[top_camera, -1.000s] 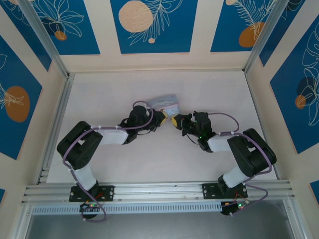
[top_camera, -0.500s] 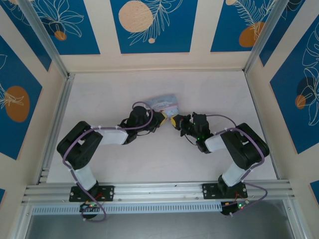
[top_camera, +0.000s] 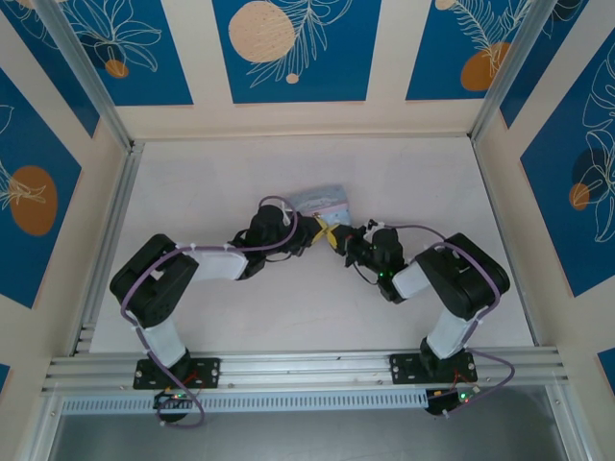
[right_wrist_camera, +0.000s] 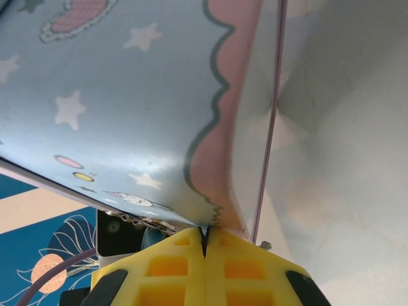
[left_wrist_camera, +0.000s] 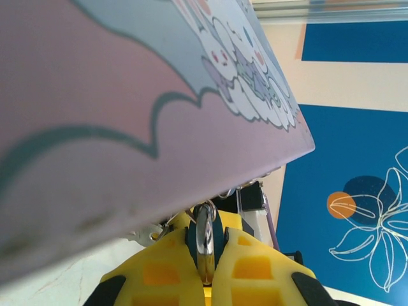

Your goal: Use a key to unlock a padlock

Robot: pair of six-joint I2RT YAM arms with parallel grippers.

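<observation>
Alignment step, probably: left gripper is pinching padlock, its silver shackle poking up between the yellow fingers, right under the edge of the tin. Right gripper has its fingers pressed flat together, tips almost at the tin; can't tell if the key sits between them, too thin to see. From above, both claws sit tip to tip just beside the tin. Next move likely needs fine aim at the keyhole, then insert and twist.
</observation>
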